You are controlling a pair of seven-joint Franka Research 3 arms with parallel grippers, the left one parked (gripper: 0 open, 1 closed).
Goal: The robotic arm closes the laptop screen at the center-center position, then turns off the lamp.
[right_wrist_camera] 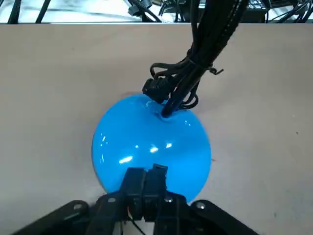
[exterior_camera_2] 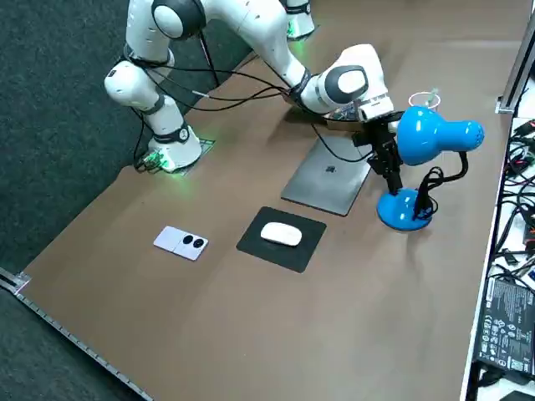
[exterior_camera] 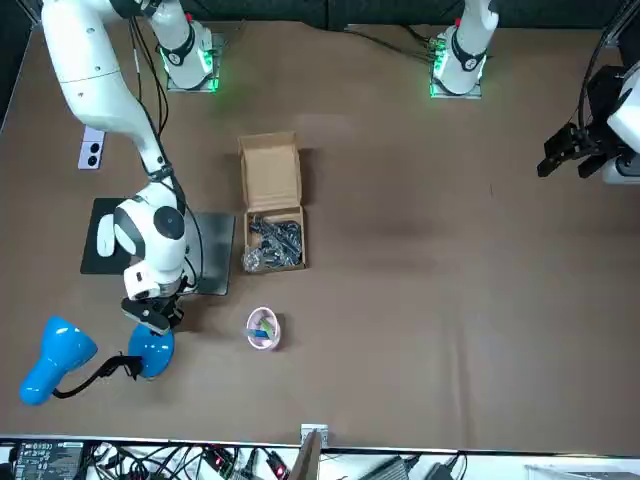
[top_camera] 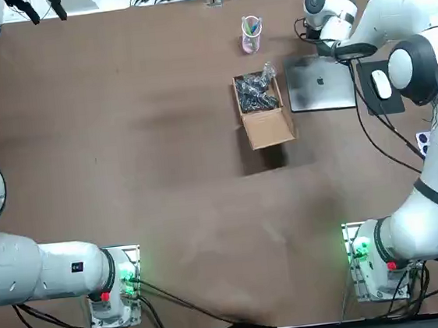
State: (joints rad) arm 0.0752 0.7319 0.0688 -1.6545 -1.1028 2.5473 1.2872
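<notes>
The silver laptop (top_camera: pixel 320 83) lies on the table with its lid down (exterior_camera_2: pixel 328 175). Beyond it stands the blue lamp, with its round base (exterior_camera: pixel 150 352) on the table and its head (exterior_camera: pixel 55 365) off to one side. In the top view my arm hides the lamp. My right gripper (right_wrist_camera: pixel 145 172) is shut, its two fingers pressed together, with the tips down on the top of the lamp base (right_wrist_camera: pixel 151 142). From the side, the gripper (exterior_camera_2: pixel 391 177) points down at the base (exterior_camera_2: pixel 404 209) just under the lamp head (exterior_camera_2: pixel 430 134).
An open cardboard box (top_camera: pixel 262 108) holding dark bagged parts sits left of the laptop. A pink cup (top_camera: pixel 251 34) stands behind it. A white mouse (top_camera: pixel 381 83) rests on a black pad at the laptop's right. A small white device (exterior_camera_2: pixel 181 242) lies nearer my base.
</notes>
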